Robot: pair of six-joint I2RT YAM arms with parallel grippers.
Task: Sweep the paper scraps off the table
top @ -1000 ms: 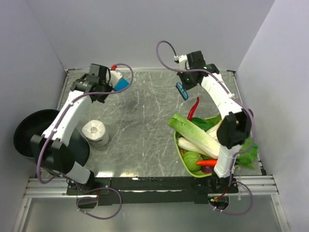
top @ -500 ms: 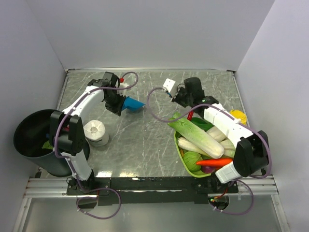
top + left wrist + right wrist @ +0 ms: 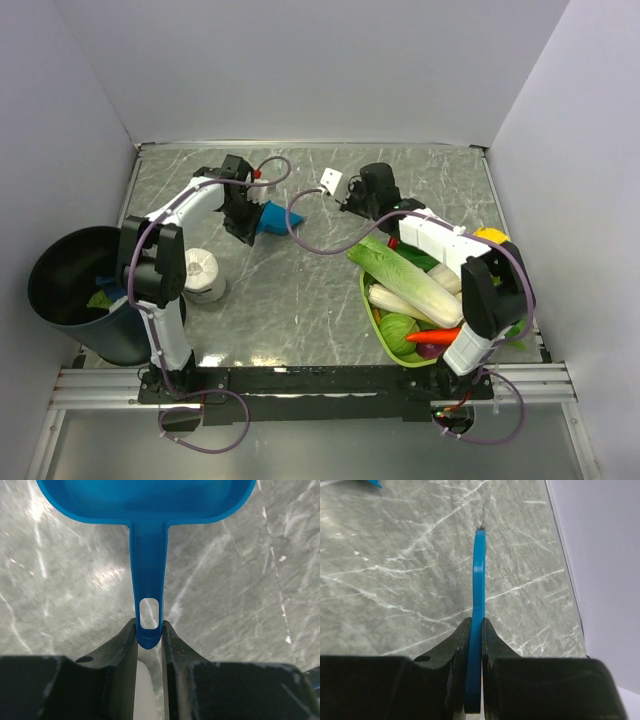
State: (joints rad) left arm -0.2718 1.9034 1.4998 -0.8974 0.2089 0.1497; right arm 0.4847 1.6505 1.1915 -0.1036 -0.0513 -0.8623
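Paper scraps: none visible on the open marble of the table (image 3: 300, 290) in any of the 3 views; either wrist view shows bare stone only. A green clump (image 3: 100, 297) low inside the black bin (image 3: 40, 262), off the table's left edge, may be some of them; too small to tell. Judged handling: thin crumpled paper, near weightless, soft, apt to skid, roll or flutter off at a fast stroke. Not a thing to pinch between fingers; better pushed low and slow by a flat edge into a scoop, so the hold belongs on the tools' handles. Left gripper (image 3: 149, 630) is clamped narrow on the tail of the handle of a blue dustpan (image 3: 145, 500), just at the hanging hole; the pan's bowl points away from the wrist, over the left rear of the table, and looks empty. A tip grip on stiff, slick plastic may let the pan twist if its lip catches. Right gripper (image 3: 475, 626) is closed tight on the handle of a blue brush, seen edge-on, upright, over the rear middle. In the overhead view the 2 tools are near each other, not touching. Outward: a white tissue roll (image 3: 197, 272) stands by the left arm; a green basket (image 3: 366, 292) of vegetables fills the right side.
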